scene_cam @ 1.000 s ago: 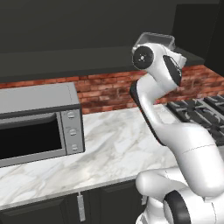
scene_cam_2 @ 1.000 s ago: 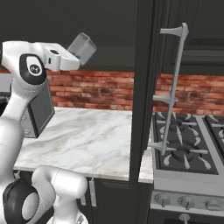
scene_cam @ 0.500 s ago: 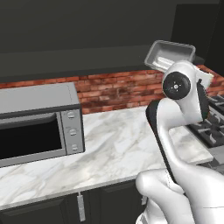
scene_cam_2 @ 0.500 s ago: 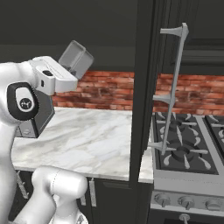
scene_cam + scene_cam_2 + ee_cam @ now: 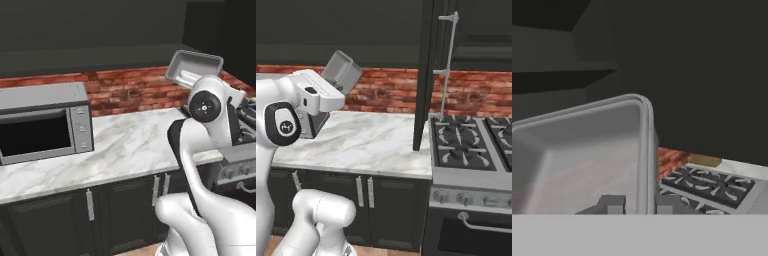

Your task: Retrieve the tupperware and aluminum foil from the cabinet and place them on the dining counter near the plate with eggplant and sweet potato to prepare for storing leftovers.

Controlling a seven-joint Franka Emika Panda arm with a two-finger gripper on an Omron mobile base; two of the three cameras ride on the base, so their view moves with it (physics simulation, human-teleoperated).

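the tupperware is out of the cabinet and held up in the air, tilted, above the marble counter and in front of the brick backsplash. in the hand view the fingers sit one on each side of the container's near wall, clenched on its rim, so the gripper is grasping the tupperware rather than resting beside it. from the right base view the same container sticks up and away from the hand, clear of the open cabinet door and the stove to the right. a microwave stands on the counter to the left.

by my reading, the first pickup is done and the carry is under way. left to do: bring the tupperware to the dining counter and set it near the plate, then return for the aluminum foil and place that too. this looks like an early stage of the task.
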